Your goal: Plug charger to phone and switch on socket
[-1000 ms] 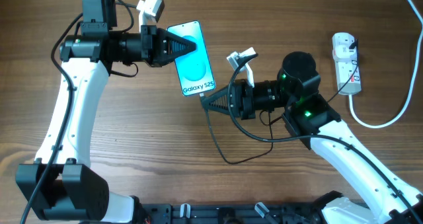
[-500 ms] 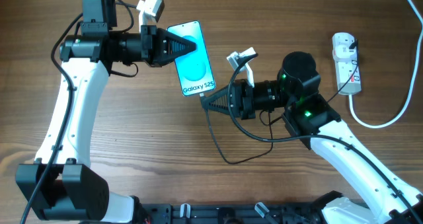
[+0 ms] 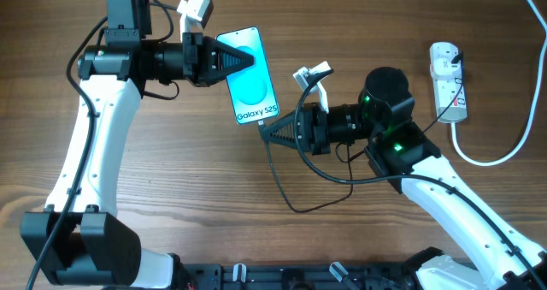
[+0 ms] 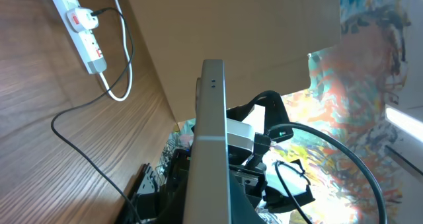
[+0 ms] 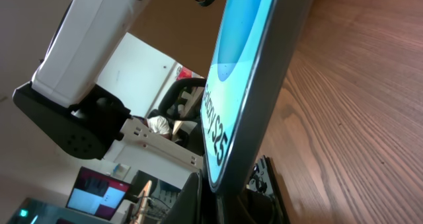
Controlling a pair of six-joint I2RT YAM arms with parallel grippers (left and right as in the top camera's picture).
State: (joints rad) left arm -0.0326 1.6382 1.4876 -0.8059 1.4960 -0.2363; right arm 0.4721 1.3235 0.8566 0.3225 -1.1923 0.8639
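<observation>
- Desk (image 3: 188,196): brown wood with a fine straight grain running left to right, matt surface.
- The charger (image 3: 294,210): long thin black cable, round in section. It lies in a loose loop on the desk near the middle, then rises to the near short edge of the phone.
- Right pincer (image 3: 263,130): black, tapering to a point, its two fingers drawn together on the charger's end. The tips sit right at the near edge of the phone.
- The phone (image 3: 255,93): flat rectangle with rounded corners, left of centre between the two pincers. Its glossy light blue screen faces up and bears a darker oval and black "Galaxy S25" lettering. The wrist views show its smooth pale grey rim edge-on.
- Left pincer (image 3: 248,59): black wedge-shaped fingers, closed over the far part of the phone from its left long edge.
- The socket (image 3: 448,80): elongated white plastic strip with red markings, at the far right, well apart from the phone. A white plug sits in it.
- White lead (image 3: 491,157): thicker, curving away to the right of the socket.
</observation>
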